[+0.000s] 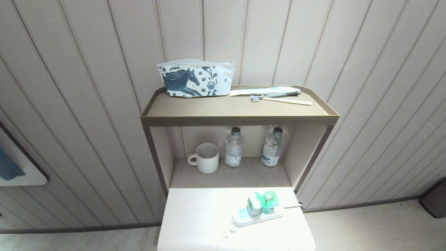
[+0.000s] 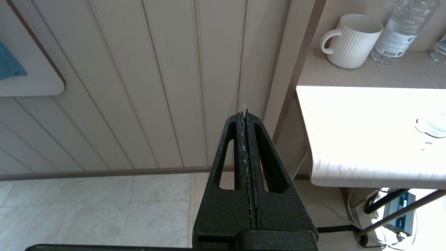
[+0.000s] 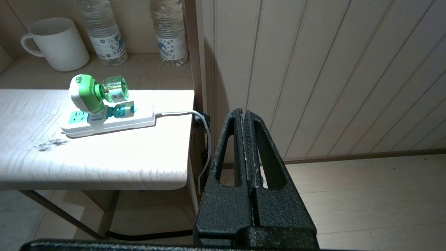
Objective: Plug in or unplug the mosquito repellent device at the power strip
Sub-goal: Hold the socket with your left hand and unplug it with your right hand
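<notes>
White tabletop (image 1: pixel 195 223) nearest the robot carries one strip (image 1: pixel 256 216), lying flat with its long axis running left to right and its cord (image 3: pixel 181 113) leaving off the right edge. One device (image 3: pixel 94 93) sits plugged into it, its bottle pointing along the strip toward the cord. Only the wrist views show the grippers: left gripper (image 2: pixel 245 113) and right gripper (image 3: pixel 243 112), each with jaws pressed together, empty, off either side of the table. Behind stand one mug (image 1: pixel 205 158) and two bottles (image 1: pixel 233 147); only the head view shows the pouch (image 1: pixel 195 78) and two toothbrushes (image 1: pixel 278 97) above.
</notes>
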